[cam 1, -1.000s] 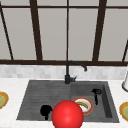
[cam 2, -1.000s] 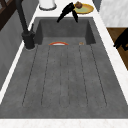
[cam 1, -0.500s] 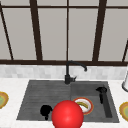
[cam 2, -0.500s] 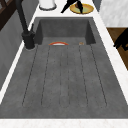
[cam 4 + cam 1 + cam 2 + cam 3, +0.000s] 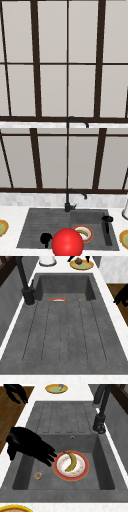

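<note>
banana point(image 5: 70, 462) on plate point(image 5: 83, 471) shows from right; front shows it too.

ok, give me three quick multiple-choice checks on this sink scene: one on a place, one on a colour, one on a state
1. Where does the banana lie?
A. on the ribbed drainboard
B. on the plate in the sink basin
C. on the counter

2. What colour is the plate's rim?
A. blue
B. green
C. red

3. How are the right hand's fingers?
A. stretched out toward the plate, gripping nothing
B. curled round the banana
C. wrapped round the faucet

Answers:
1 B, the right side view shows the banana on the plate on the basin floor.
2 C, a red band rings the white middle.
3 A, its fingers point at the plate's edge.
</note>
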Available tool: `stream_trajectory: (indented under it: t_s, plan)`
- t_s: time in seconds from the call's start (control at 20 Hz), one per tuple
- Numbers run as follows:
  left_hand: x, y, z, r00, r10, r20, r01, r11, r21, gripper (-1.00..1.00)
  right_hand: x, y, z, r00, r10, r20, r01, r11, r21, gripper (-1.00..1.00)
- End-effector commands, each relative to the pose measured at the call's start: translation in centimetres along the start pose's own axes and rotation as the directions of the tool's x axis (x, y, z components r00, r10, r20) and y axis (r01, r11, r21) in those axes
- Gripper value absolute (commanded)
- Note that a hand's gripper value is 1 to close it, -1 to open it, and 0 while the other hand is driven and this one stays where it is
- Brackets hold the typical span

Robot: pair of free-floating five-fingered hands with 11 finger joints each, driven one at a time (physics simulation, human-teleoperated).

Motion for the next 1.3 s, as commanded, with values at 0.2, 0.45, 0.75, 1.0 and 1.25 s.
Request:
stream_trajectory:
  t_s: [0.2,0.45,0.75,1.0,1.25]
  plan:
    - [0.0,0.0,0.0,1.0,0.0,0.0,0.0,1.0,0.0,0.0,-2.0,0.6,4.8,0.999,-0.029,0.02,0.029,1.0,0.006,-1.0]
    - [0.0,0.0,0.0,1.0,0.0,0.0,0.0,1.0,0.0,0.0,-2.8,1.6,7.9,0.999,-0.038,0.023,0.037,0.999,0.021,-1.0]
    - [0.0,0.0,0.0,1.0,0.0,0.0,0.0,1.0,0.0,0.0,-4.0,2.4,13.1,0.999,-0.032,0.025,0.032,0.999,0.005,-1.0]
    - [0.0,0.0,0.0,1.0,0.0,0.0,0.0,1.0,0.0,0.0,-5.4,4.7,16.3,0.998,-0.047,0.038,0.048,0.999,-0.018,-1.0]
    - [0.0,0.0,0.0,1.0,0.0,0.0,0.0,1.0,0.0,0.0,-6.6,6.0,18.6,0.998,-0.064,0.015,0.064,0.998,-0.023,-1.0]
